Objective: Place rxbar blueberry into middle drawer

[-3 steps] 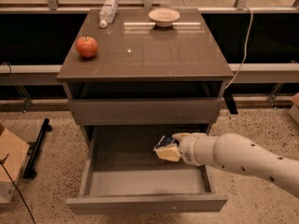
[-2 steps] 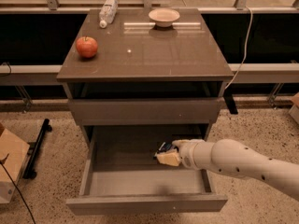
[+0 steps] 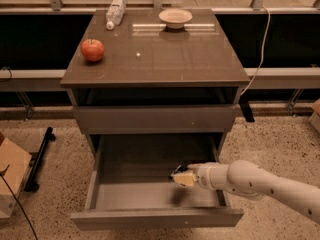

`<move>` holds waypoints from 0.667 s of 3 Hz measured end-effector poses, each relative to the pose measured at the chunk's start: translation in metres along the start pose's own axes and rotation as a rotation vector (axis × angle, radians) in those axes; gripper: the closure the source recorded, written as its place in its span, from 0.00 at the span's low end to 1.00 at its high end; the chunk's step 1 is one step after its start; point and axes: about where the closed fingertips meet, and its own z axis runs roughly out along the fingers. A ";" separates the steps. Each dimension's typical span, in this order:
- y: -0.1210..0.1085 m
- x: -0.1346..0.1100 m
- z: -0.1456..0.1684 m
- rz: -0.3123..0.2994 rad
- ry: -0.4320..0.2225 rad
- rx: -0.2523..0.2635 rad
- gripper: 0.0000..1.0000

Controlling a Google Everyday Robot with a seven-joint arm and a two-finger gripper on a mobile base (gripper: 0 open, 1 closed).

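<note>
Gripper (image 3: 182, 178) now sits lower inside the open middle drawer (image 3: 150, 196) than before, clamped on dark rxbar blueberry (image 3: 176, 172), right of centre, above drawer floor.

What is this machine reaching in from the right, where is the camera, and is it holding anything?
The white tube coming in from the right is the robot's one arm. The gripper at its end hangs inside the open middle drawer, over the right part of the floor.

There is only one view, looking down at the front of the cabinet. Where the camera is mounted is not known.

On the cabinet top are a red apple, a clear bottle lying on its side and a shallow bowl. The upper drawer is closed.

A small dark shape at the gripper's tip may be the rxbar blueberry, but I cannot confirm this.
</note>
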 end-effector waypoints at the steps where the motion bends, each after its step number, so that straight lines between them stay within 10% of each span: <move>1: -0.022 0.030 0.023 0.084 0.016 -0.026 0.75; 2: -0.019 0.029 0.023 0.079 0.017 -0.027 0.50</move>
